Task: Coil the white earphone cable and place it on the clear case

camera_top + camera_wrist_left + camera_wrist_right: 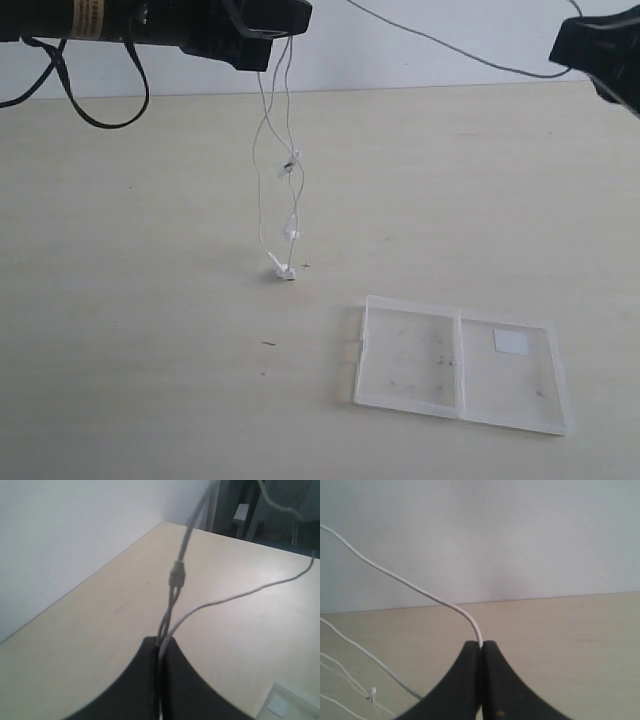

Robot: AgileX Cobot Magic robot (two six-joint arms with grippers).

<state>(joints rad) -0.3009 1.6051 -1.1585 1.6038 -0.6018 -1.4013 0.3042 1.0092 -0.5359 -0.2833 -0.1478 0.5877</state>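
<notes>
The white earphone cable (262, 180) hangs in thin strands from my left gripper (262, 50), high at the upper left, down to the table, where an earbud (281, 268) touches the surface. Another strand (440, 45) stretches across the top to my right gripper (590, 50) at the upper right. In the left wrist view the left gripper (161, 640) is shut on several cable strands (177, 575). The right gripper (481, 644) is shut on one strand (420, 590). The clear case (460, 365) lies open and flat at the front right, its white sticker (512, 342) on the right panel.
Thick black robot cables (90, 105) loop below the left arm at the upper left. The beige table (150, 300) ends at a white wall (400, 70) behind. Small dark specks (268, 344) lie left of the case.
</notes>
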